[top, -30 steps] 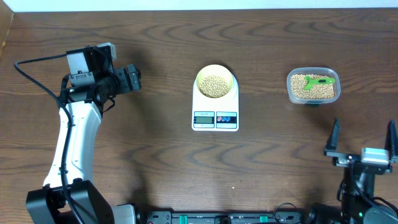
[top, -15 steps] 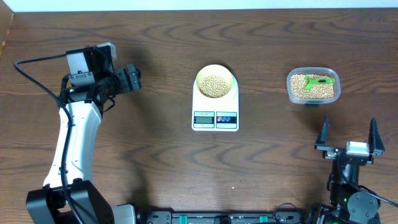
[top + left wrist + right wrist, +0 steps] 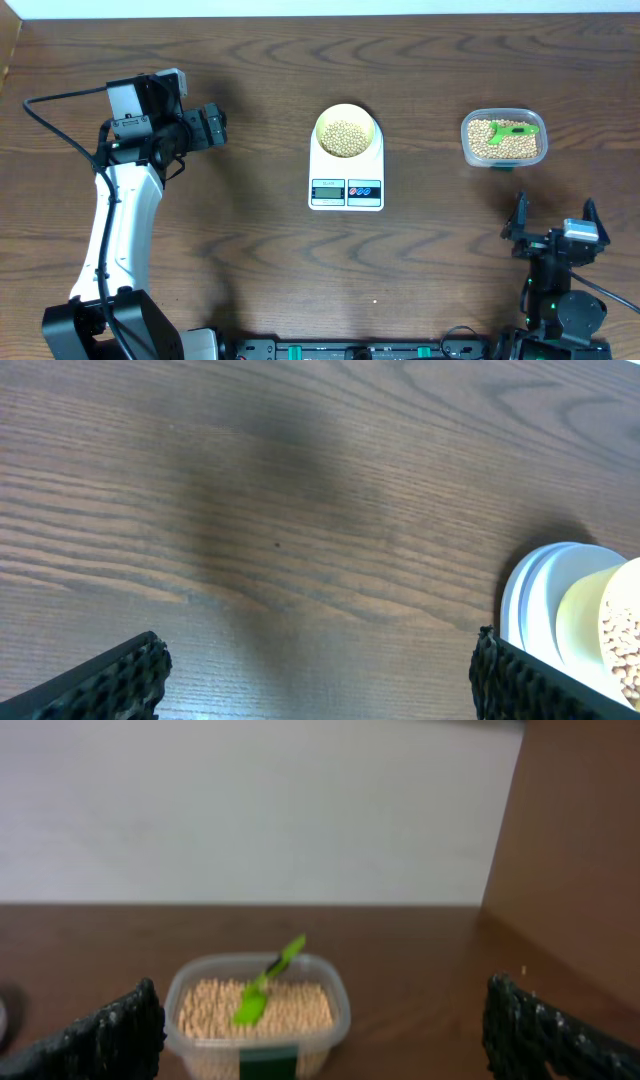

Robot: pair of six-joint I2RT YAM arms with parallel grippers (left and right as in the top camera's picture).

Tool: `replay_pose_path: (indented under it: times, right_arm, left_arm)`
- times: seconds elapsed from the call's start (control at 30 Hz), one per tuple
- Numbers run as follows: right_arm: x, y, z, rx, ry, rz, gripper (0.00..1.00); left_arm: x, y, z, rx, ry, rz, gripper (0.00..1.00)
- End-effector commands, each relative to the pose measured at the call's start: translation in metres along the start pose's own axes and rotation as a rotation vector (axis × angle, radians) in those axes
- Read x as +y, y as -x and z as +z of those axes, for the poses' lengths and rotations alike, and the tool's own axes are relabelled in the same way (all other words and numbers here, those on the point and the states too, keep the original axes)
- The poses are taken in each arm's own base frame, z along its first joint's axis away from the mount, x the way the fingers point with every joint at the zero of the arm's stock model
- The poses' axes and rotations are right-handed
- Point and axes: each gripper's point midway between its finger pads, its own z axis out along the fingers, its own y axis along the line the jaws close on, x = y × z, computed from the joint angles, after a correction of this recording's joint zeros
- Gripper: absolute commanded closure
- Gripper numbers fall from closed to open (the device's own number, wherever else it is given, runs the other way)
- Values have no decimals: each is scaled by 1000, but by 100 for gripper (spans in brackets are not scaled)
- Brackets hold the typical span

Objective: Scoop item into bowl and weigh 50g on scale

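You're looking at a tabletop (image 3: 250,260) showing dark wood grain under a dull, matt finish. The scale (image 3: 346,170) is showing smooth white plastic, the bowl (image 3: 346,109) a smooth pale-yellow surface. The beans (image 3: 346,138) are looking matt. The tub (image 3: 340,1005) is reading as clear plastic, the scoop (image 3: 250,1005) as shiny green plastic. On the left tool (image 3: 318,680), the pads (image 3: 110,675) are showing black, rough, knurled faces.

The scale (image 3: 346,170) has a display (image 3: 329,191) too small to read.

Dark wooden table (image 3: 250,260), clear plastic tub (image 3: 464,138) at its right, green scoop (image 3: 516,130) inside (handle tilted up), white wall (image 3: 250,800) behind.
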Motion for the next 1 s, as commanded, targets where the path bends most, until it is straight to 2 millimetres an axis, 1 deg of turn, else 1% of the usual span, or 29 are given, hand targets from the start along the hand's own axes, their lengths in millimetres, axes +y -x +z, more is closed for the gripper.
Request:
replay_pose_path:
  times: [0.0, 0.1, 0.13, 0.97]
  right_arm:
    - [-1, -11, 0, 44, -7, 27, 1]
    - [0, -29, -2, 116, -4, 33, 1]
    - [0, -30, -2, 121, -5, 33, 1]
    - [0, -30, -2, 122, -4, 33, 1]
  left_arm:
    - [-2, -2, 2, 10, -13, -3, 2]
    - [-2, -1, 2, 10, -13, -3, 2]
    - [-2, -2, 2, 10, -13, -3, 2]
    - [-2, -1, 2, 10, -13, -3, 2]
